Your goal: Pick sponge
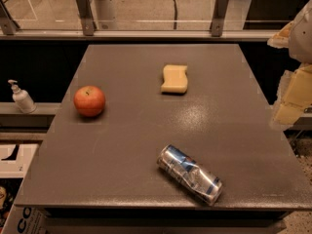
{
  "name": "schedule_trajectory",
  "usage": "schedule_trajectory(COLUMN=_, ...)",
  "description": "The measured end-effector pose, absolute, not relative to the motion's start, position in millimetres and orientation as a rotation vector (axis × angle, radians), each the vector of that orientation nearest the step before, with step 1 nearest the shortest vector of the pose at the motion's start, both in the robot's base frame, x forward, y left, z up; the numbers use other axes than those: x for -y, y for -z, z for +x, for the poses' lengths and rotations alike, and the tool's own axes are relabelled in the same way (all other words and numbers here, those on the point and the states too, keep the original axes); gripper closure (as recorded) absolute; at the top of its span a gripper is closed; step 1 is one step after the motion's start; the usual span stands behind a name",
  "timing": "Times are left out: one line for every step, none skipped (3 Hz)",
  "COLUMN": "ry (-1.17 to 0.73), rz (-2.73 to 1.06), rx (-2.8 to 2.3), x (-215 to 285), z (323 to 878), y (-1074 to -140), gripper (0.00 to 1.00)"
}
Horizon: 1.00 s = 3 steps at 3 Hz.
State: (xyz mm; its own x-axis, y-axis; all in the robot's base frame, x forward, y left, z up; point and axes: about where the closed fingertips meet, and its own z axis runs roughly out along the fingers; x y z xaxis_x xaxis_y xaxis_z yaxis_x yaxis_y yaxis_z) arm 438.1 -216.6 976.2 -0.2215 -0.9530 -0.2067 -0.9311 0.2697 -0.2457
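The sponge (174, 79) is a pale yellow foam block with wavy sides, lying flat on the grey table (122, 145) a little behind its middle. My gripper (292, 94) hangs at the right edge of the view, beyond the table's right side, well to the right of the sponge and apart from it. Its cream-coloured fingers (295, 101) point downward and nothing shows between them.
A red apple (89, 101) sits at the table's left. A crushed silver and blue can (190, 174) lies on its side near the front edge. A white pump bottle (22, 97) stands on a ledge at left. A glass railing (146, 26) runs behind the table.
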Motion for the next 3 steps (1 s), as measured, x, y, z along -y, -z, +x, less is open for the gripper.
schedule_trajectory(ry=0.099, rz=-1.724, rx=-2.232, x=216.6, z=438.2, y=-976.3, gripper=0.0)
schedule_trajectory(ry=0.073, rz=-1.714, rx=-2.209, x=212.2, z=447.6, y=-960.5, gripper=0.0)
schedule_trajectory(ry=0.018, rz=-1.668, rx=-2.165, x=206.5, z=468.0, y=-935.7, gripper=0.0)
